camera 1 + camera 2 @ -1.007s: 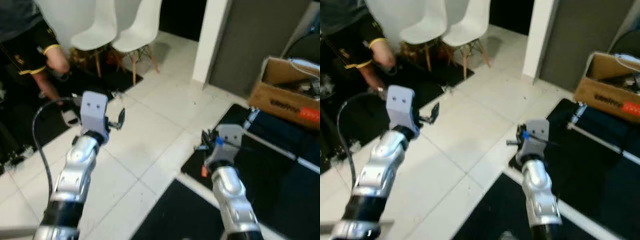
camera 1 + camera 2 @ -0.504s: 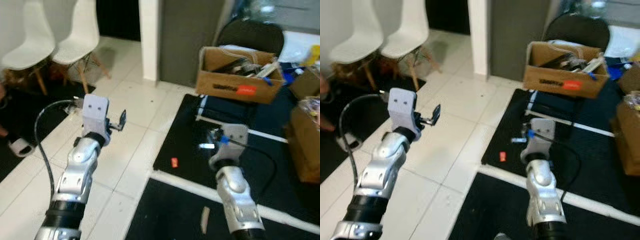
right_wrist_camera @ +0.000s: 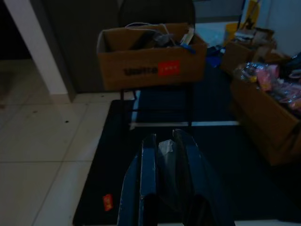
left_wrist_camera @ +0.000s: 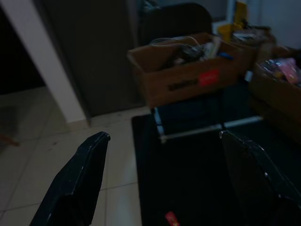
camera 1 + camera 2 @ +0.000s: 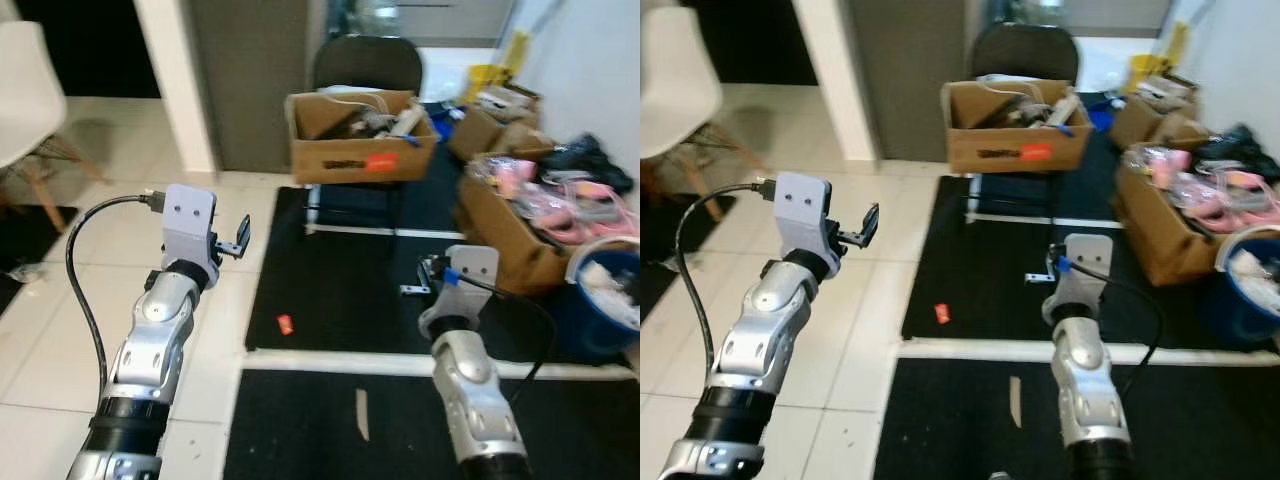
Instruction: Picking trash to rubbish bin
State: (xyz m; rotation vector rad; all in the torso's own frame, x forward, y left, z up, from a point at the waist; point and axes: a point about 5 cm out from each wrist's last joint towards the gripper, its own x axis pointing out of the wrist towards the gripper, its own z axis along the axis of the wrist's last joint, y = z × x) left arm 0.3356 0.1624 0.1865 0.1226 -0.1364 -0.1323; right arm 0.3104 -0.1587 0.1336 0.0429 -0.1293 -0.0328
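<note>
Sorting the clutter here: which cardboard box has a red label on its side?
The cardboard box on the chair by the grey wall, holding cables and tools. The box with pink items near the blue bin shows plain sides.

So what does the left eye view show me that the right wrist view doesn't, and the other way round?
Left eye view: both silver arms, the left gripper raised with fingers apart, a blue bucket far right, a tan strip on the black matting, and a white chair.

Right wrist view: a close look along the right gripper, its fingers closed on a pale scrap.

Both: the open cardboard box on a dark chair, a red scrap on the matting, and a box of pink things.
</note>
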